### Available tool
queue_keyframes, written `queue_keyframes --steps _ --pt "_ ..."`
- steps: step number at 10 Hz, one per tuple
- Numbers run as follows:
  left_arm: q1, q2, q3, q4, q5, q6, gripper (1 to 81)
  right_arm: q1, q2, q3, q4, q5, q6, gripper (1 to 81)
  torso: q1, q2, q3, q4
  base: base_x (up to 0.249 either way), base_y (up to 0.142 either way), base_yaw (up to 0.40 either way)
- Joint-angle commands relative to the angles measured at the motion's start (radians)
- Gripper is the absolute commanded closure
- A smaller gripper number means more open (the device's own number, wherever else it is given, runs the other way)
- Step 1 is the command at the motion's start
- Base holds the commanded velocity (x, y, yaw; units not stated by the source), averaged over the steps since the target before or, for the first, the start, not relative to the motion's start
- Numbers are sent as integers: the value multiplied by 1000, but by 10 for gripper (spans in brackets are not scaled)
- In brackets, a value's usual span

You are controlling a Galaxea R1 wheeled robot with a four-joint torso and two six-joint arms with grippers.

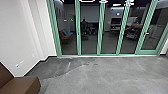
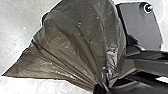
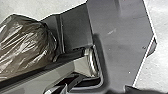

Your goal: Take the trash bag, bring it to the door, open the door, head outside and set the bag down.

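Trash bag, dark, thin and see-through in places, is on the robot's side of the green-framed glass wall, its plastic bunched into a narrow neck held by the left gripper, which is closed on it. Whether the right gripper is open or closed cannot be told. A white wall meets the left end of the glass wall. The brown seat stands well apart from the glass wall, on its near side. Grey floor runs up to the foot of the glass wall. Behind the glass wall are a red seat and a blue one beside it.
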Motion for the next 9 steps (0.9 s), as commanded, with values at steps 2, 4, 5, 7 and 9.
queue_keyframes --steps 2,4,5,7,9 --pt "-59 0 -3 5 62 7 811 35 4 7 -11 -59 -3 10 0 0 0 0 0 0 -285" --pt "-59 0 -3 5 62 7 811 35 5 7 -11 -59 -3 10 0 0 0 0 0 0 -296" --pt "-57 0 -3 5 62 7 811 35 5 7 -11 -59 -3 10 0 0 0 0 0 0 -304" --pt "-59 0 -1 7 62 7 811 36 5 6 -12 -59 -3 10 0 0 0 0 0 0 -307" --pt "-58 0 -3 7 62 7 811 38 7 7 -12 -59 -3 10 0 0 0 0 0 0 -313"
